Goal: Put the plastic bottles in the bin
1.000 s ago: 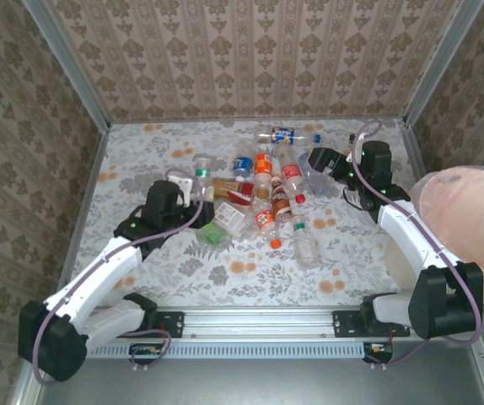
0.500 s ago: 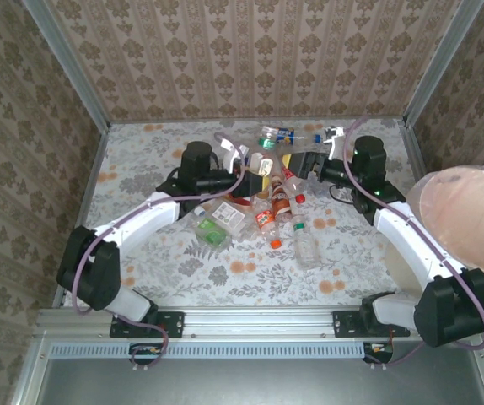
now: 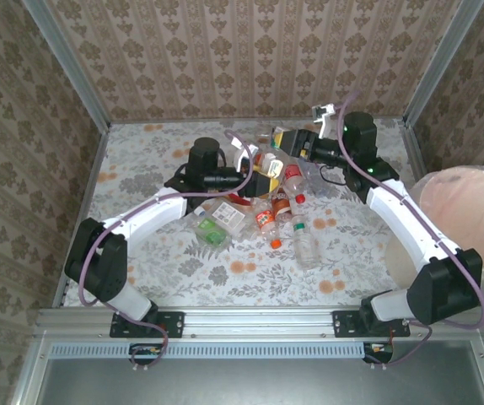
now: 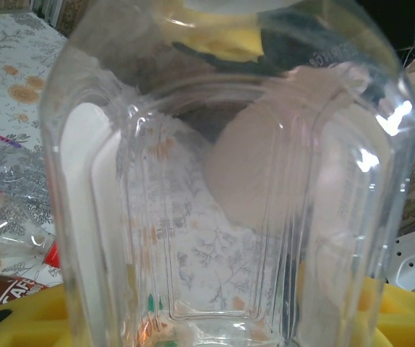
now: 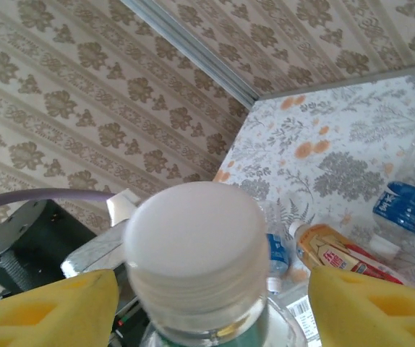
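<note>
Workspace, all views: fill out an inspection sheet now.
Surface: floral table, loaded mid-table.
Job's things: plastic bottles heaped at centre; bin at right.
Clutter: nothing seen.
Grippers: left gripper shut on a clear bottle; right gripper straddles a white bottle cap, grip unclear.
Cables: purple cable along each arm, none seen snagged.
Surroundings: wallpapered walls, metal frame.

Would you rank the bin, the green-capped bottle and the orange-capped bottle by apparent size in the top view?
1. bin, by far.
2. green-capped bottle and orange-capped bottle: too alike to rank.
</note>
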